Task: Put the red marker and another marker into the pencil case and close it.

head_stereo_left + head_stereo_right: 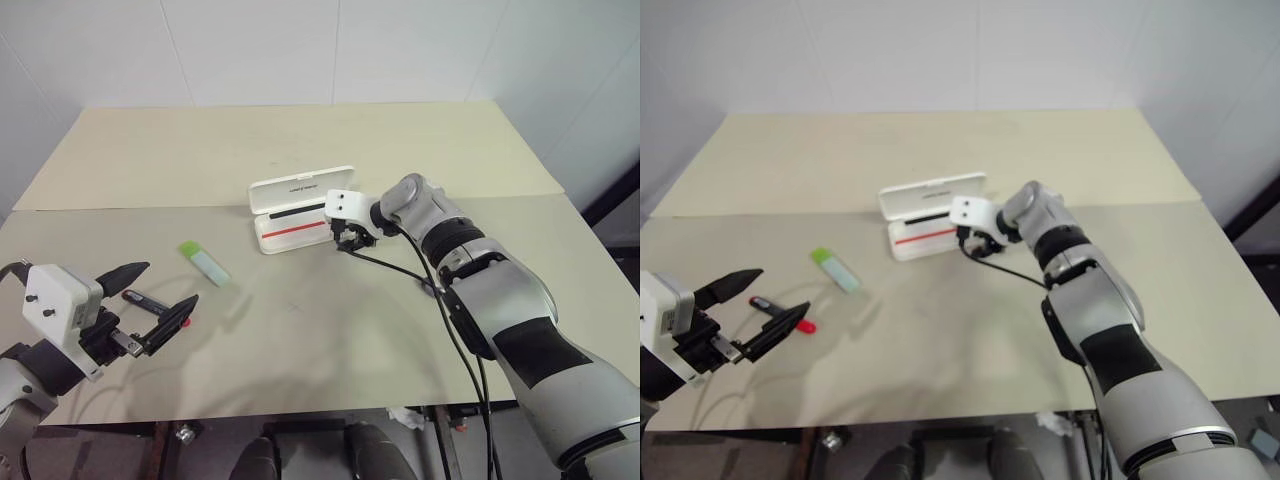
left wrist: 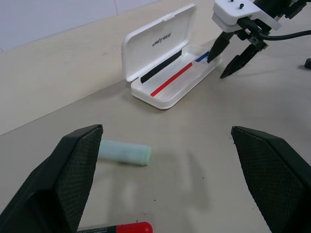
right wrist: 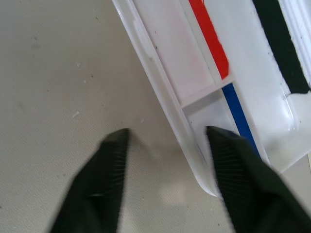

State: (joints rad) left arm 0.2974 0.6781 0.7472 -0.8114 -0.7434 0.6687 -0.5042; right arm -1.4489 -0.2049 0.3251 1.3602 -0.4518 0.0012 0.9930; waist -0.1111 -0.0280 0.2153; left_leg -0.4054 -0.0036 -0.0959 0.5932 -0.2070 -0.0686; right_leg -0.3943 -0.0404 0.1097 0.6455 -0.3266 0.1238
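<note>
Jaws on your right gripper (image 2: pixel 232 59) stand parted, straddling the front wall of the open pencil case (image 1: pixel 290 215) at its right end, one finger inside, one outside. Your left gripper (image 1: pixel 150 295) is wide open and empty; the red marker (image 1: pixel 780 312) lies beneath it, the green highlighter (image 1: pixel 205 262) at its one o'clock.
</note>
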